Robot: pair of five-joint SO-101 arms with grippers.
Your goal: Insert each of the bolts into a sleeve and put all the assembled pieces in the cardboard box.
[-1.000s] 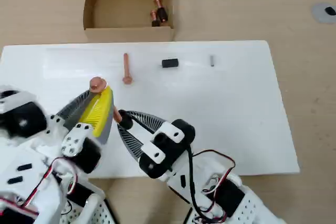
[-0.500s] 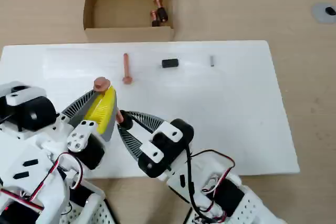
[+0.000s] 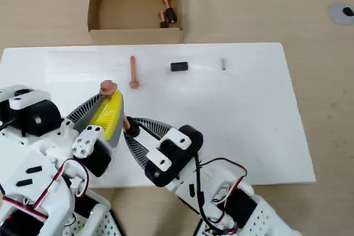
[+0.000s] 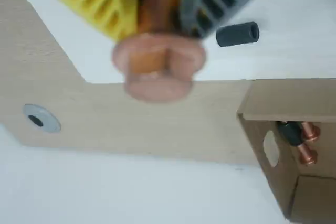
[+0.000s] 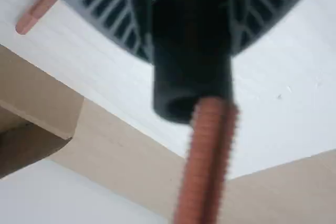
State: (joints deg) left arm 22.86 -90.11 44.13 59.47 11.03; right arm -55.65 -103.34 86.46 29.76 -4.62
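My left gripper (image 3: 106, 96), with one yellow and one grey finger, is shut on a copper bolt (image 3: 108, 87); the bolt's head (image 4: 159, 66) sticks out past the fingertips. My right gripper (image 3: 130, 127) is shut on a black sleeve (image 5: 191, 61). The bolt's tip is at the rim of the sleeve's open end, not yet inside, above the white board's near left part. A loose bolt (image 3: 133, 72) and a loose black sleeve (image 3: 178, 66) lie on the board's far side. The cardboard box (image 3: 135, 36) behind them holds two assembled pieces (image 3: 167, 12).
The white board (image 3: 238, 120) covers most of the tan table. A small grey pin (image 3: 223, 63) lies to the right of the loose sleeve. A grey disc (image 3: 342, 12) sits at the table's far right corner.
My left arm has shifted a little to the right, bringing the bolt closer along the sleeve's line. The right gripper with the sleeve has barely moved.
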